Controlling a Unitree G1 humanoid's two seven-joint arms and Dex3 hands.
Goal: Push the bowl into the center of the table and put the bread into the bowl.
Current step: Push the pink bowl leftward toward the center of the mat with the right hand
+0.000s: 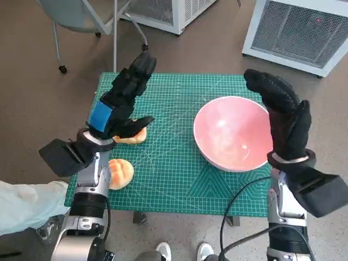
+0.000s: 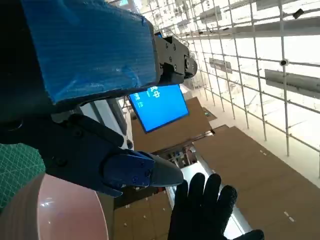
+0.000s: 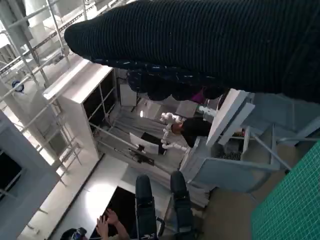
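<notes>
The pink bowl (image 1: 234, 133) sits on the right half of the green mat (image 1: 168, 163), and its rim shows in the left wrist view (image 2: 50, 210). One bread roll (image 1: 132, 137) lies at the mat's left side, partly under my left hand's thumb. A second roll (image 1: 119, 173) lies nearer, by my left forearm. My left hand (image 1: 122, 98) hovers open above the mat's left part, fingers stretched out and holding nothing. My right hand (image 1: 284, 117) stands open and upright at the bowl's right rim, and its glove (image 2: 205, 210) shows beyond the bowl. It does not touch the bowl.
The small table ends just past the mat on every side. A chair (image 1: 81, 16) stands at the far left and white cabinets (image 1: 296, 32) at the far right. A person's shoes (image 1: 185, 251) show at the near edge. A person's hand (image 3: 107, 220) shows far off.
</notes>
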